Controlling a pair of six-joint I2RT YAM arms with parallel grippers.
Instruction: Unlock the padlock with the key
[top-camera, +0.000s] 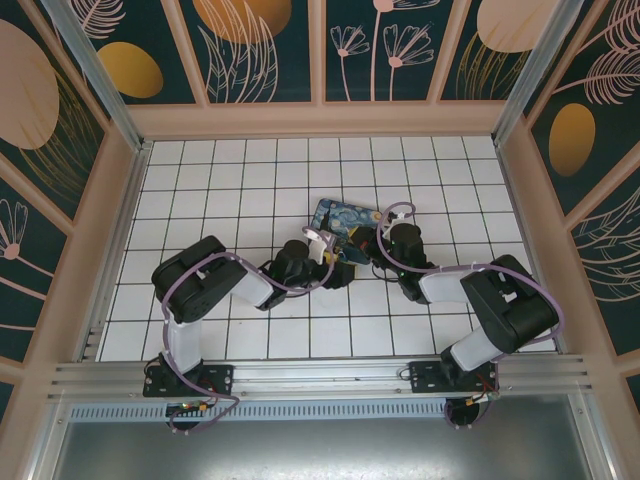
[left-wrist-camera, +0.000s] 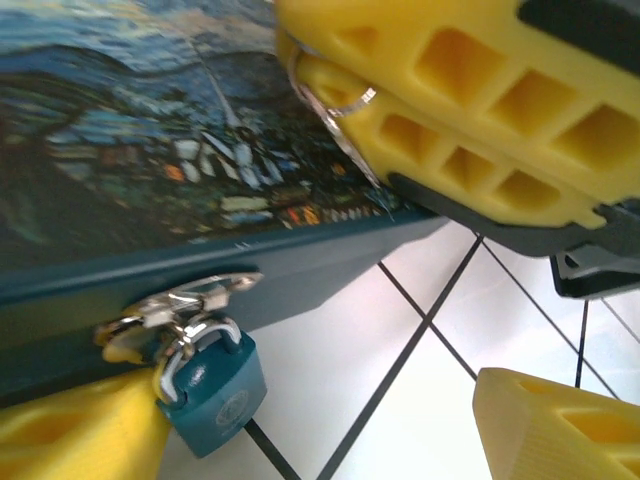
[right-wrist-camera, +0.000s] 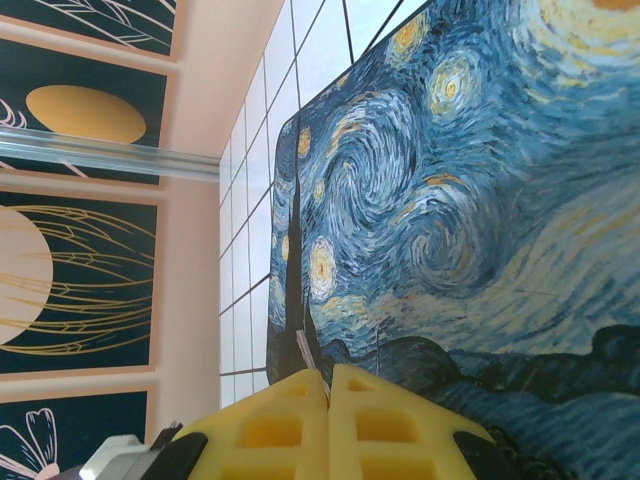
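No lettering can be read; the round stamp (left-wrist-camera: 232, 410) on the padlock (left-wrist-camera: 205, 385) is too blurred.

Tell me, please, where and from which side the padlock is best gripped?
Likely the padlock by its teal body, across the narrow sides, coming from the box's front: the shackle is threaded through the hasp, so only the body hangs free.

White tiled table (top-camera: 240, 180), dark grid lines. Lying on it near centre, askew to the grid: flat tin box (top-camera: 336, 214), night-sky lid. Small teal padlock (left-wrist-camera: 212, 395) hangs off its front; touching the tiles or not, unclear.
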